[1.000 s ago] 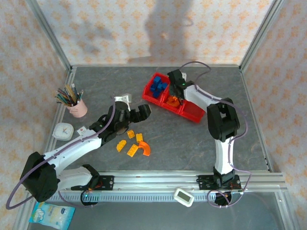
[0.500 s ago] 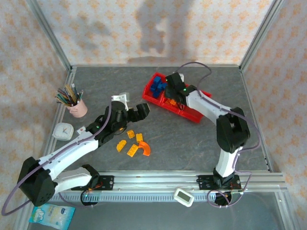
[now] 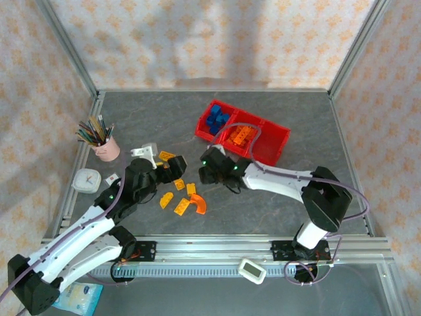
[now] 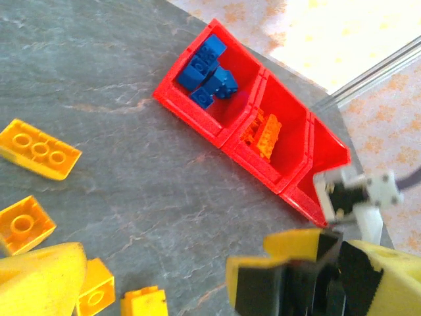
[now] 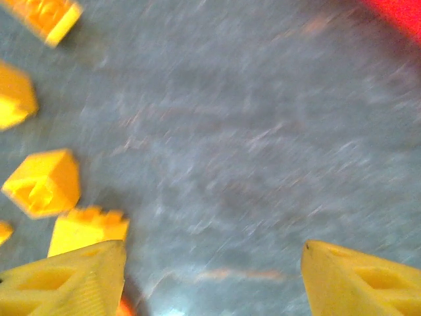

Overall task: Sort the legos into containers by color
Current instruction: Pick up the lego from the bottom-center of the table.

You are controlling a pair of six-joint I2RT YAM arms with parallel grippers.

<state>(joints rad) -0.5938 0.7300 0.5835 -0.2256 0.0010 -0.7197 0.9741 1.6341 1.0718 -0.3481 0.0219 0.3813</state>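
The right arm (image 3: 283, 179) stretches low over the grey stone-patterned tabletop (image 3: 276, 217). The right jaws stand wide apart, with only bare tabletop between them. The left arm (image 3: 99, 217) points the opposite way. The left jaws are apart too and hold nothing, and the two pairs of jaws are near each other, tip toward tip.

Six loose plastic bricks lie on the tabletop. One flat yellow-orange brick (image 3: 166, 155) sits just beyond the left jaws. Four small yellow-orange bricks (image 3: 180, 207) lie just on the near side of both pairs of jaws. One orange curved arch (image 3: 198, 205) touches that group.

One bright red plastic tray (image 3: 270, 146) of three joined square compartments lies beyond the right jaws, apart from them. The end compartment nearer the left jaws holds a heap of blue bricks (image 3: 215, 120), whose count is unclear. The middle compartment holds a small cluster of orange bricks (image 3: 240, 135), also too tight to count. The third compartment shows its bare red floor.

One pink cup of pencils (image 3: 105, 148) stands well out past the left jaws.
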